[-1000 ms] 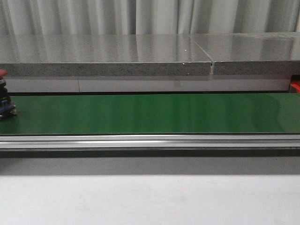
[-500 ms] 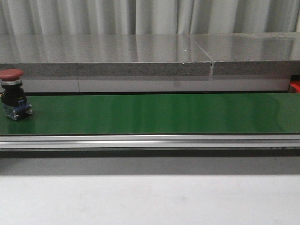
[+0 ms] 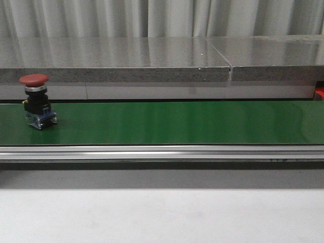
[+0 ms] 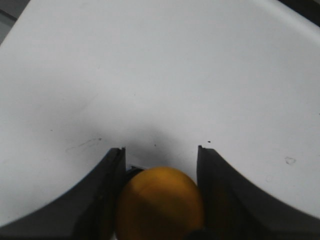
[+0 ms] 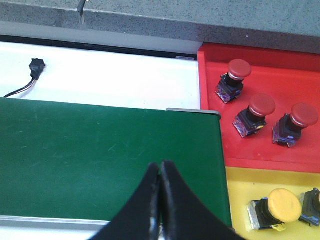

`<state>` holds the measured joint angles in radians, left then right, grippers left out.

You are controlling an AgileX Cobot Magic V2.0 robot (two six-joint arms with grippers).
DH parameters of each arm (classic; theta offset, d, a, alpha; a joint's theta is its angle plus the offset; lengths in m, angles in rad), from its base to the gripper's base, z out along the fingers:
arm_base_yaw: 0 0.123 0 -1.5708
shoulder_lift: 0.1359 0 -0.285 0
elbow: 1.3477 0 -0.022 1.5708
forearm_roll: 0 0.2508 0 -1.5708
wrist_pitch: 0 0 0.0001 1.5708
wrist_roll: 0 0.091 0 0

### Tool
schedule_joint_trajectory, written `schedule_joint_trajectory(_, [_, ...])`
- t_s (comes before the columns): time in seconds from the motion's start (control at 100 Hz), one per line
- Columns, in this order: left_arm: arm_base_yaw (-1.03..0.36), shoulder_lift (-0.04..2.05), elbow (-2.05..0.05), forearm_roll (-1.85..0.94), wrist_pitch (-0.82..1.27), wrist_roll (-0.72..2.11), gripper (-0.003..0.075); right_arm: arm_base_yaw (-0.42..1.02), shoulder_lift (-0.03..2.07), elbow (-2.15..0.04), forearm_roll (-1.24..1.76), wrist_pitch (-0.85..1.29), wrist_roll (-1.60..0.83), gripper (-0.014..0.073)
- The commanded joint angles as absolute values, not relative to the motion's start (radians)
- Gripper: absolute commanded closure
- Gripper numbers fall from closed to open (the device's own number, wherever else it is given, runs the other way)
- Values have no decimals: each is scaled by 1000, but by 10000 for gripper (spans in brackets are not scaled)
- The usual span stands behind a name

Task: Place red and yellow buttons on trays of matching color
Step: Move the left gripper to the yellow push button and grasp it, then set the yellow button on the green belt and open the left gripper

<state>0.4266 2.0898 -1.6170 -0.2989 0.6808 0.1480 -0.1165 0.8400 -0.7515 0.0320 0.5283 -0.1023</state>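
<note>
A red button (image 3: 37,100) with a black body stands upright on the green belt (image 3: 177,121) at the far left of the front view. My left gripper (image 4: 161,156) is shut on a yellow button (image 4: 160,202) above a white surface (image 4: 150,75). Over the belt's end (image 5: 100,150), my right gripper (image 5: 160,166) is shut with nothing in it. Beside that end lie the red tray (image 5: 260,150) with three red buttons (image 5: 231,79) (image 5: 256,113) (image 5: 295,123) and the yellow tray (image 5: 240,187) with a yellow button (image 5: 277,208). Neither gripper shows in the front view.
A grey stone ledge (image 3: 152,61) runs behind the belt, and a metal rail (image 3: 162,152) runs along its front. A small black part with a cable (image 5: 35,67) lies on the white strip beyond the belt. A sliver of red (image 3: 319,93) shows at the belt's far right.
The red button has ridden the belt to the right, from the very left edge of the front view to fully in view.
</note>
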Motion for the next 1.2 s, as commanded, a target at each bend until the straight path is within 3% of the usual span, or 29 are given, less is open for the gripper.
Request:
schedule_joint_trajectory(0.0, [430,1962,-1647,-347,667,141,739,-113,830,-779,30,465,-113,661])
schedule_joint_trajectory(0.31, [389,1740,-1630,-405,802,145,739,-113,830,-779,30,465,-113,661])
schedule_joint_trajectory(0.59, [248,1562,-1438,-405,753,170,739,-113,830,-779,30,465,-113,661])
schedule_joint_trajectory(0.86, [131,1532,-1277,-405,677,170,739,-113,830,-779,30,465,-113,661])
schedule_joint_trajectory(1.19, [109,1532,-1144,-395,578,172,739,-113,830,-779,30,465,-113,661])
